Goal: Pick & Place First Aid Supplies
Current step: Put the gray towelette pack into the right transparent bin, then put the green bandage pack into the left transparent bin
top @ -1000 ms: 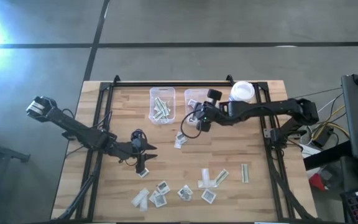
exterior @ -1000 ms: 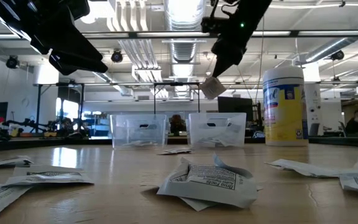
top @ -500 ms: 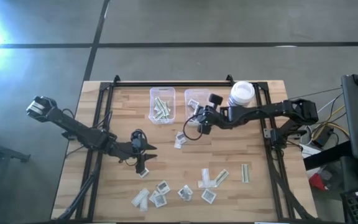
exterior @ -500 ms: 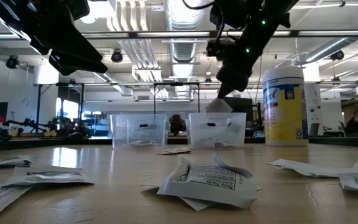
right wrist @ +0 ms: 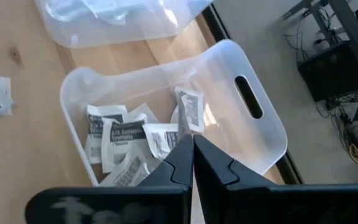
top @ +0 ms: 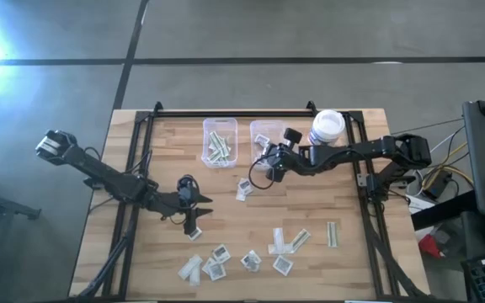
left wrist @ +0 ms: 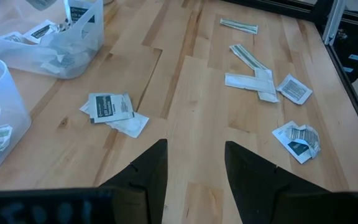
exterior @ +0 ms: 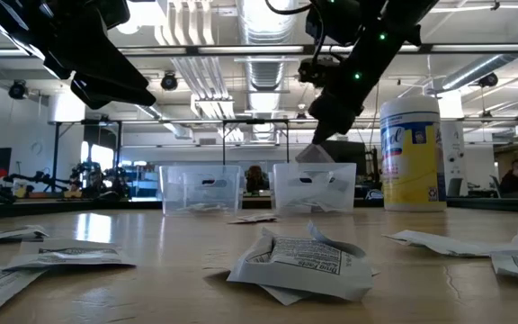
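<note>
The counter [top: 310,210] fills the middle of the high view, with two clear bins [top: 219,141] side by side near its upper edge and a white-lidded jar [top: 327,124] to their right.

My right arm reaches in from the right, its fingers [top: 268,162] over the near edge of the right bin [right wrist: 241,134]. In the right wrist view they are pressed shut on a square white packet [right wrist: 190,112], which hangs above the packets already in that bin. My left arm waits at centre left, its fingers [left wrist: 191,165] apart and empty above bare wood.

I judge these packets almost weightless, thin and floppy, lying flat on the wood. They would be best pinched at an edge or corner, and one could cling to a finger on release.

Loose on the counter I count about fourteen. Two overlap at centre [top: 244,189], one sits under the left arm [top: 194,235], and seven or so squares cluster at lower centre [top: 217,265]. About four long strips [top: 297,240] lie at lower right. The left bin holds a handful of strips, and the right bin about five squares.
</note>
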You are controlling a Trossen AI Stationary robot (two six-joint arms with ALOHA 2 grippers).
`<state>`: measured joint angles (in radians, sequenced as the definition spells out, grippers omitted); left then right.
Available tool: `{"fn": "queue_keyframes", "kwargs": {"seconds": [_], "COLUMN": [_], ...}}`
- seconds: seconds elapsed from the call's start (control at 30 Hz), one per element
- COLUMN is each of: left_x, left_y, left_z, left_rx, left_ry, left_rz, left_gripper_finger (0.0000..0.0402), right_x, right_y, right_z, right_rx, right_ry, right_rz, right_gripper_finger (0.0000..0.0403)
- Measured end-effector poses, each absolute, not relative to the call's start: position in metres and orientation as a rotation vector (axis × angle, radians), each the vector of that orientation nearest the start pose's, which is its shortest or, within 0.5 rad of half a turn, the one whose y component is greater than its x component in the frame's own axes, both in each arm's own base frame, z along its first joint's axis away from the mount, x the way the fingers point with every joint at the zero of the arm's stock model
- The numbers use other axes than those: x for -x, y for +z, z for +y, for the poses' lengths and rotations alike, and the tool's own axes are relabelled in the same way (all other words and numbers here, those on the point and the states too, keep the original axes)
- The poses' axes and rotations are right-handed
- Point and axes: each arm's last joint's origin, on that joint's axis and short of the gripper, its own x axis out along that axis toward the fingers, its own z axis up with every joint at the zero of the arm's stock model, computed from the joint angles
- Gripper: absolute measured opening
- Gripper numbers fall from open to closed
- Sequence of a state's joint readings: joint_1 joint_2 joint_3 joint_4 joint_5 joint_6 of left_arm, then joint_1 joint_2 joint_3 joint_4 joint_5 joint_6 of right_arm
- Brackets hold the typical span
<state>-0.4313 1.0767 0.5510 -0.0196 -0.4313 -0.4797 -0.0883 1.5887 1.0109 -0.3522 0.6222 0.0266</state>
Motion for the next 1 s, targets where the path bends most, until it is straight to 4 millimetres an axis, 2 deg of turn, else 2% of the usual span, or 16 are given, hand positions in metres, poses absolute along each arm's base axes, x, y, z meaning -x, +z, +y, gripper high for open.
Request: {"fn": "queue_keyframes", "kwargs": {"seconds": [0.13,0.37,0.57,0.83,1.0], "left_x": [-0.202,-0.202,-0.202,-0.201,-0.201], "left_y": [0.216,0.216,0.216,0.216,0.22], "left_z": [-0.08,-0.08,-0.08,-0.085,-0.088], "left_rx": [0.252,0.253,0.258,0.237,0.227], "left_ry": [0.12,0.12,0.1,0.067,0.048], "left_rz": [0.481,0.481,0.489,0.495,0.489], "left_gripper_finger": [0.0151,0.0151,0.0151,0.0151,0.0151], "right_x": [-0.319,-0.323,-0.327,-0.323,-0.318], "right_y": [0.218,0.229,0.241,0.274,0.282], "right_z": [-0.046,-0.054,-0.052,-0.028,-0.002], "right_rx": [0.207,0.182,0.184,0.081,0.068], "right_ry": [-0.652,-0.665,-0.658,-0.616,-0.583], "right_rz": [0.885,0.858,0.848,0.954,1.007], "right_gripper_finger": [0.0019,0.0081,0.0121,0.0137,0.0127]}}
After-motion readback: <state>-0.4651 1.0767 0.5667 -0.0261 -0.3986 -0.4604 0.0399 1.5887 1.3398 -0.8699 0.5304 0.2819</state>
